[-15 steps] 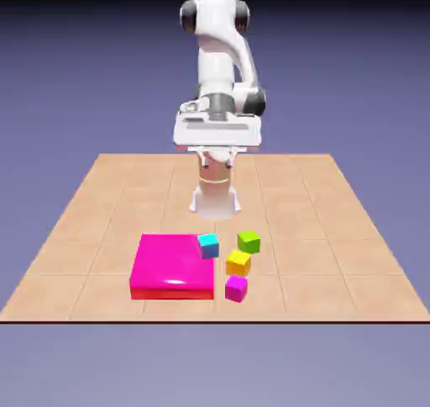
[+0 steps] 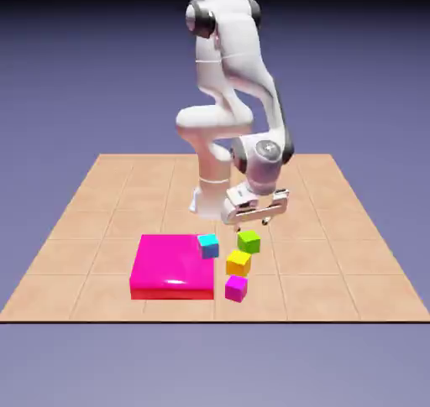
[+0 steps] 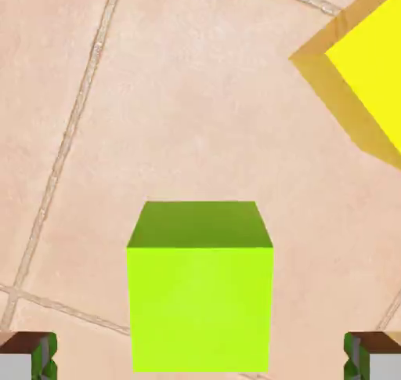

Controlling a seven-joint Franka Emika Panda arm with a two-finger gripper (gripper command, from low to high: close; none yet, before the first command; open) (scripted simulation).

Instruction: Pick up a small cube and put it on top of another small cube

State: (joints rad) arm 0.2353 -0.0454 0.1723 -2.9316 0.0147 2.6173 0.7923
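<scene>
lime-green cube [image 3: 200,308], bright top, darker side (square to 2 fingertips [image 3: 33,356]), lies on tiled table [image 2: 336,288] near yellow-orange cube [image 2: 238,263]. gripper [image 2: 252,226] above it, fingers spread wide, grasping nothing.
</scene>
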